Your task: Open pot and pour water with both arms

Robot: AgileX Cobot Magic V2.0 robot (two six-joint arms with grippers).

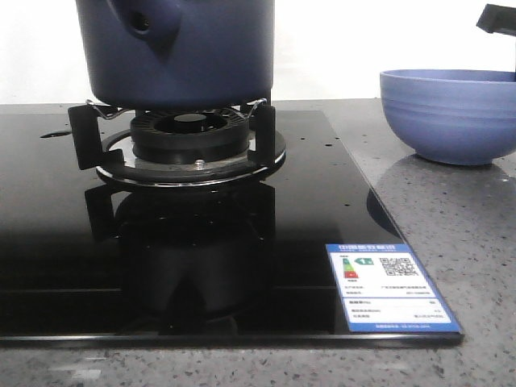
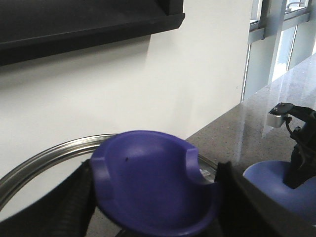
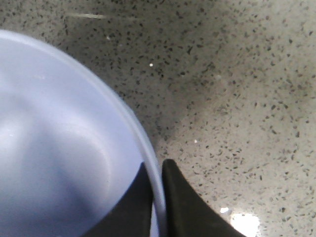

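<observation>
The pot (image 1: 181, 50) sits on the burner grate (image 1: 181, 133) of the black hob (image 1: 201, 266), its tubular handle (image 1: 145, 24) facing the camera. It looks rigid, matte and probably heavy if it holds water; grip by that handle.

The left claw (image 2: 153, 197) holds a dark blue dished part (image 2: 153, 187) between its fingers; its identity is unclear.

The right claw (image 3: 157, 197) is narrow, pinching the rim of the bowl (image 3: 59, 158), one finger inside and one outside. The bowl stands on the counter (image 1: 451, 242), right of the hob. It is probably smooth, so keep the pinch firm.
</observation>
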